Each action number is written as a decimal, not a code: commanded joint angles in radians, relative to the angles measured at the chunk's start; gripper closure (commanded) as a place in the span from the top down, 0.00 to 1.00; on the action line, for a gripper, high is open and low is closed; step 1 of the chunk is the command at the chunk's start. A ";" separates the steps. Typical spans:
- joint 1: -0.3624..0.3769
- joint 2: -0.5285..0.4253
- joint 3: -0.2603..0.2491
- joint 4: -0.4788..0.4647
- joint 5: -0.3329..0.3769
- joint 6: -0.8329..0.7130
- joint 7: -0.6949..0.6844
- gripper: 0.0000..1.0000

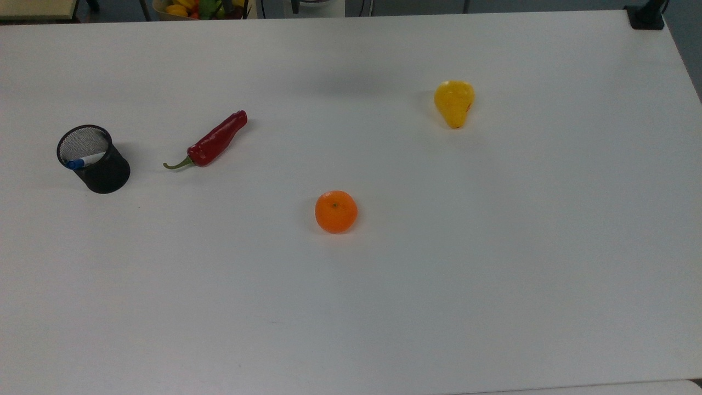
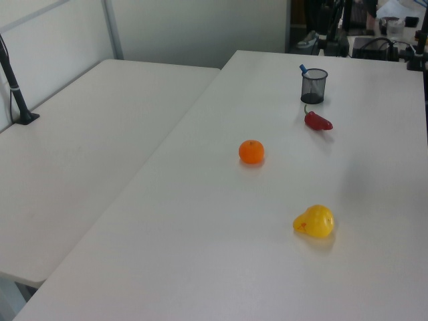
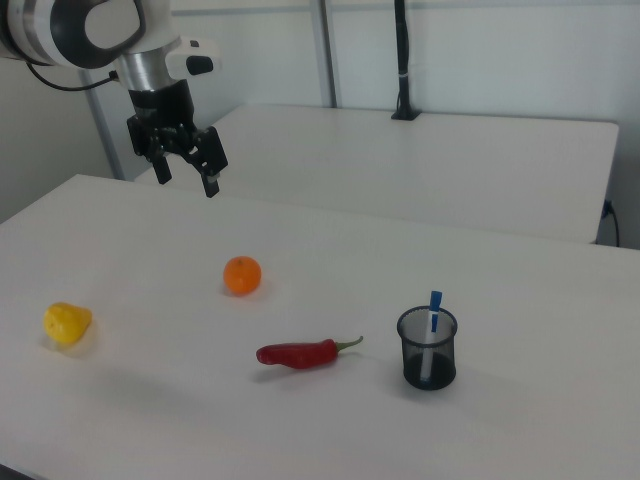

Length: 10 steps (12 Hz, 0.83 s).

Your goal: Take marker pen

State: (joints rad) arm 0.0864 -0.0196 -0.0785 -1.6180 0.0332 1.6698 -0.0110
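Observation:
The marker pen point(image 1: 77, 163) stands tilted inside a black mesh cup point(image 1: 101, 170) at the top view's left, blue cap up against the rim. In the left view the marker pen's point(image 2: 303, 68) blue cap pokes above the cup point(image 2: 313, 87) at the far end of the table. The right view has the marker pen point(image 3: 435, 305) upright in the cup point(image 3: 428, 360) at the lower right. My gripper point(image 3: 188, 178) hangs open and empty high above the table at the right view's upper left, far from the cup.
A red chili point(image 1: 211, 141) lies beside the cup, an orange point(image 1: 335, 212) sits mid-table and a yellow pear point(image 1: 454, 102) lies farther along on the white table point(image 1: 493, 274). A second table point(image 2: 80, 147) adjoins it.

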 commanded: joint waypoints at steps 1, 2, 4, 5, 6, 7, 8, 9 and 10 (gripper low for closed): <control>0.030 -0.022 -0.060 -0.028 0.001 -0.013 -0.004 1.00; 0.030 -0.019 -0.060 -0.030 0.001 -0.013 -0.004 1.00; 0.030 -0.017 -0.066 -0.030 -0.001 -0.013 -0.021 1.00; 0.032 -0.016 -0.081 -0.030 -0.007 -0.012 -0.041 1.00; 0.032 -0.016 -0.090 -0.030 -0.007 -0.013 -0.075 1.00; 0.032 -0.016 -0.098 -0.030 -0.007 -0.013 -0.139 1.00; 0.030 -0.014 -0.099 -0.026 -0.007 -0.013 -0.165 1.00; 0.030 -0.019 -0.099 -0.023 -0.006 -0.015 -0.179 1.00; 0.029 -0.019 -0.099 -0.020 -0.006 -0.021 -0.179 1.00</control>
State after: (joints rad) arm 0.0886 -0.0196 -0.1553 -1.6327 0.0330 1.6686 -0.1447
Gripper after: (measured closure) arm 0.000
